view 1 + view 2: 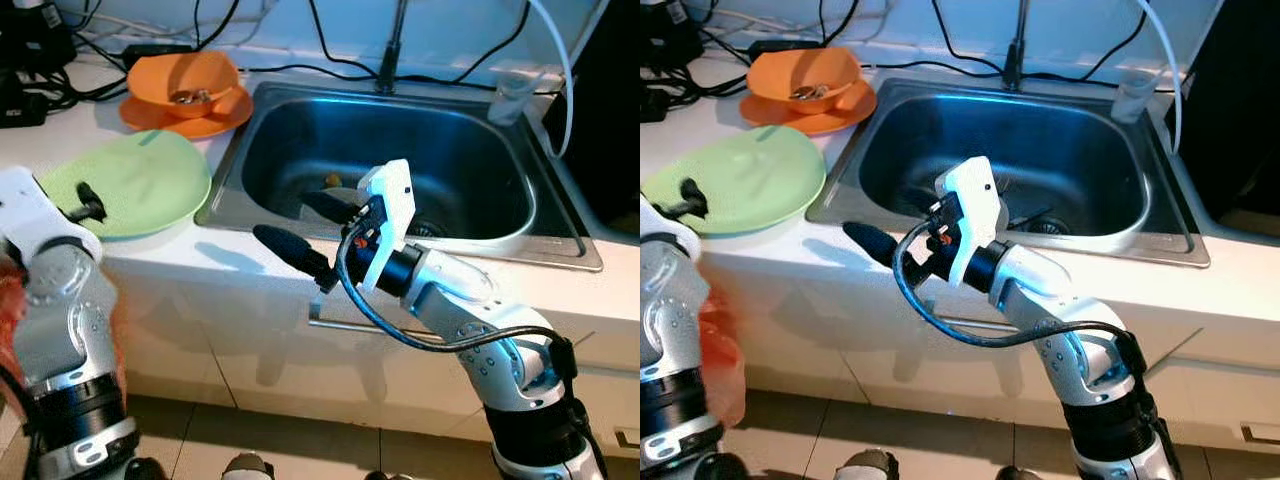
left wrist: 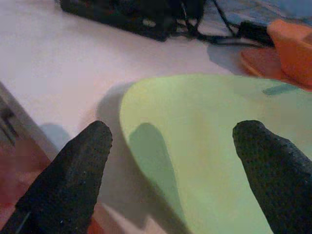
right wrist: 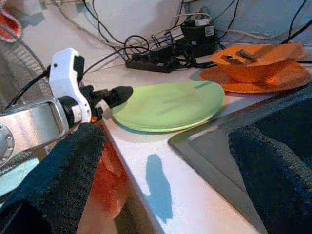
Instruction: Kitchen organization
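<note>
plate (image 1: pixel 140 185): pale green, plain
bowl (image 1: pixel 185 85): orange
saucer (image 1: pixel 215 115): orange
sink (image 1: pixel 560 240): steel grey
counter (image 1: pixel 180 255): white
fingers (image 2: pixel 73 178): black, dotted texture
cables (image 3: pixel 146 51): black

Beside the one steel sink (image 1: pixel 395 150), on the worktop (image 1: pixel 150 255), there were two plates: one green plate (image 1: pixel 135 185) nearest the sink's corner and one orange plate (image 1: pixel 200 120) behind it. One orange bowl (image 1: pixel 190 80) sat on the orange plate. One clear cup (image 1: pixel 512 98) stood at the sink's far corner. One tap stem (image 1: pixel 390 50) rose behind the sink.
</note>
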Motion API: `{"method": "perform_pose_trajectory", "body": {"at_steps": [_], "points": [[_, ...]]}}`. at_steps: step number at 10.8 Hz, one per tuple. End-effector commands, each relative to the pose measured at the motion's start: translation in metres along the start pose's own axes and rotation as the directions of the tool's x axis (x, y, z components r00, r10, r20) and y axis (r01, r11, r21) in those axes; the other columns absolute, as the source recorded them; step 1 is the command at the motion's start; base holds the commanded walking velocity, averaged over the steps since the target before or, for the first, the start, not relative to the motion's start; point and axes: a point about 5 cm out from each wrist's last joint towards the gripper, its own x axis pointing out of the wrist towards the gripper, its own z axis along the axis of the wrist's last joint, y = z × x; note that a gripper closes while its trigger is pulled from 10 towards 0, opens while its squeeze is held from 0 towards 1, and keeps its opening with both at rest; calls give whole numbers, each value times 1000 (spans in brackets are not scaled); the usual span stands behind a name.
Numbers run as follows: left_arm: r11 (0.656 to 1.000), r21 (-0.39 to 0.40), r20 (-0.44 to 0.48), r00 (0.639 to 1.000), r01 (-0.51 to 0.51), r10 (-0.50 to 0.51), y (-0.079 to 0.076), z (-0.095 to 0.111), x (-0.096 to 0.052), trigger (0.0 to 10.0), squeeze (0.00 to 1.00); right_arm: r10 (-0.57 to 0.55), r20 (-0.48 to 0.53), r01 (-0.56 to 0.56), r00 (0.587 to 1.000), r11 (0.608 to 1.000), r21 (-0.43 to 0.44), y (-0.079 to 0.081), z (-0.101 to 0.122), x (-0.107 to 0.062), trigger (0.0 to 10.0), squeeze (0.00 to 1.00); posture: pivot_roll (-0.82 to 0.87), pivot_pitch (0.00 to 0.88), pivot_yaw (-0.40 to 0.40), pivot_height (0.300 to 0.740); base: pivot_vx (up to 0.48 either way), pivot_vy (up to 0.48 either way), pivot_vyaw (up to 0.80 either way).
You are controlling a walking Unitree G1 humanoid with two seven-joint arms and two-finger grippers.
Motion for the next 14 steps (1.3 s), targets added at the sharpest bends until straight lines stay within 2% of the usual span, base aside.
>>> {"method": "perform_pose_trajectory", "body": {"at_steps": [1, 4, 6, 8, 9, 11, 12, 14], "points": [[999, -34, -25, 1000, -17, 16, -2, 3, 5, 10000, 0, -14, 22, 14, 1000, 1000, -19, -1, 6, -3, 10000, 0, 146, 92, 9, 740, 0, 0, 0], [995, -88, -57, 998, -42, 37, -10, 6, 2, 10000, 0, -17, 22, 18, 1000, 1000, -17, -2, 6, -4, 10000, 0, 144, 94, 10, 740, 0, 0, 0], [981, -178, -124, 991, -74, 52, -16, 2, -4, 10000, 0, -21, 20, 22, 1000, 1000, -19, -3, 6, -4, 10000, 0, 142, 95, 9, 740, 0, 0, 0], [956, -281, -160, 986, -85, 40, -18, 5, -9, 10000, 0, -26, 12, 26, 1000, 1000, -16, -4, 5, -5, 10000, 0, 143, 96, 3, 740, 0, 0, 0], [947, -309, -172, 984, -90, 38, -17, 4, -9, 10000, 0, -25, 12, 26, 1000, 1000, -15, -5, 5, -5, 10000, 0, 147, 95, 2, 740, 0, 0, 0], [906, -415, -214, 977, -86, -5, -17, -6, -3, 10000, 0, -20, 14, 20, 1000, 1000, -16, -4, 5, -4, 10000, 0, 149, 90, 2, 740, 0, 0, 0], [903, -421, -245, 969, -82, -26, -19, -12, -1, 10000, 0, 5, 19, -5, 1000, 1000, -7, -2, 6, -3, 10000, 0, 143, 85, 3, 740, 0, 0, 0], [885, -462, -249, 966, -57, -68, -25, -14, -2, 10000, 0, 48, -5, -48, 999, 999, -5, 1, 5, -7, 10000, 0, 140, 81, -5, 740, 0, 0, 0]]}}
